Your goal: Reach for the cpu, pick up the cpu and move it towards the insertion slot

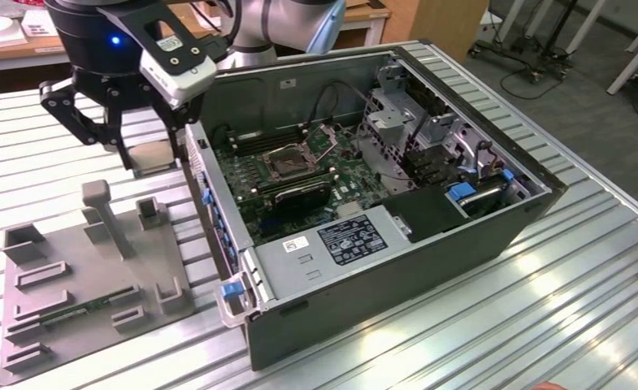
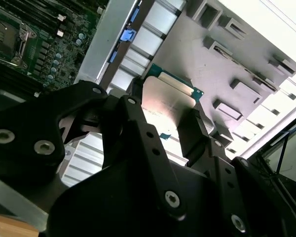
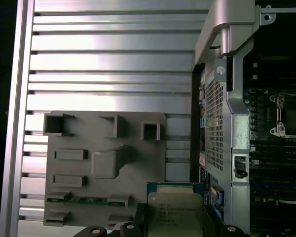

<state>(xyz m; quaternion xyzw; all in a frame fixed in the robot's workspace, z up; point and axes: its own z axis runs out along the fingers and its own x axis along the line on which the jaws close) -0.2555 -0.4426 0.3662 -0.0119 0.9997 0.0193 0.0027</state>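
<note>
Pickup looks done: the hand (image 2: 170,126) holds the cpu (image 2: 168,96) off the grey tray (image 1: 91,280); the insertion slot (image 1: 292,160), mid-frame, remains well apart.

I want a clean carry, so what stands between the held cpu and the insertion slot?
The claw holds the cpu outside the case; the case's side wall stands between it and the insertion slot.

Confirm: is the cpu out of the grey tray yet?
Out. The cpu sits clamped between the gripper's fingers, lifted above the grey tray in the exterior view.
</note>
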